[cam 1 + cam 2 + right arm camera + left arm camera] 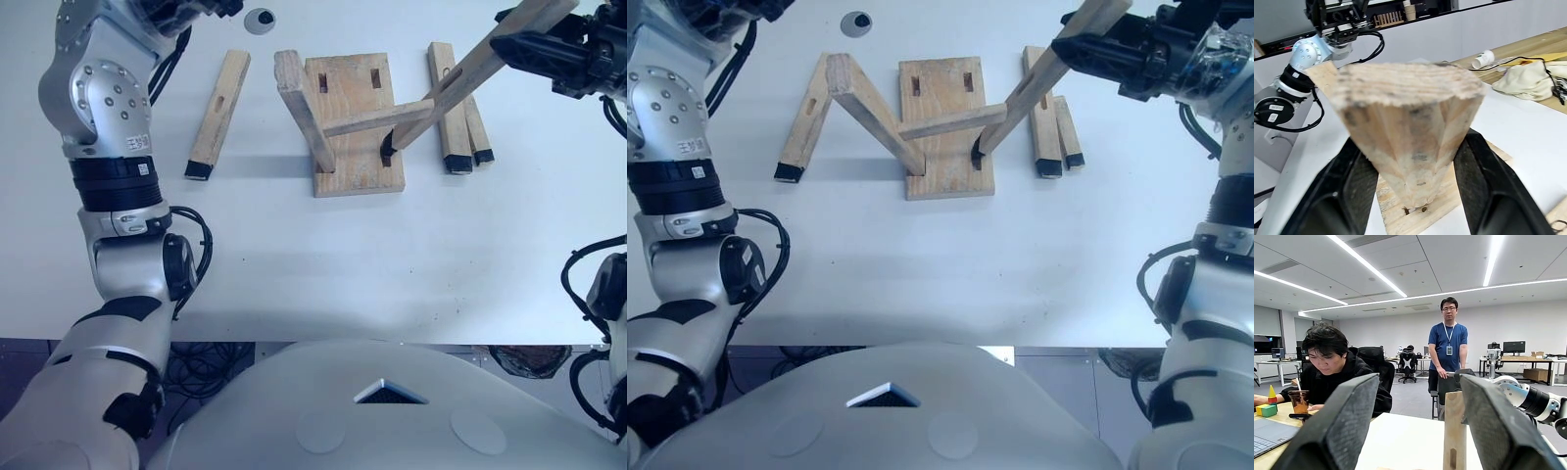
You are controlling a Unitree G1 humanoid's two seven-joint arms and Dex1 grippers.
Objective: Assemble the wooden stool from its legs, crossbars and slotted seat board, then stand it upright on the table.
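One leg (pixel 453 90) within the right gripper (pixel 524 39)

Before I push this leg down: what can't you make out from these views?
- Whether the right leg sits fully in the seat board slot: its own end covers the joint in head views and the right wrist view.
- Crossbar ends: joints too small in head views.
- Left gripper: cut off by head views' top edge.

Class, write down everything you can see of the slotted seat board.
The seat board is a pale rectangular wooden plank lying flat on the white table. Two slots at its far end are empty. On its nearer half two slanted legs meet it: the left leg, and the right leg held by the right gripper, with a crossbar joining them.
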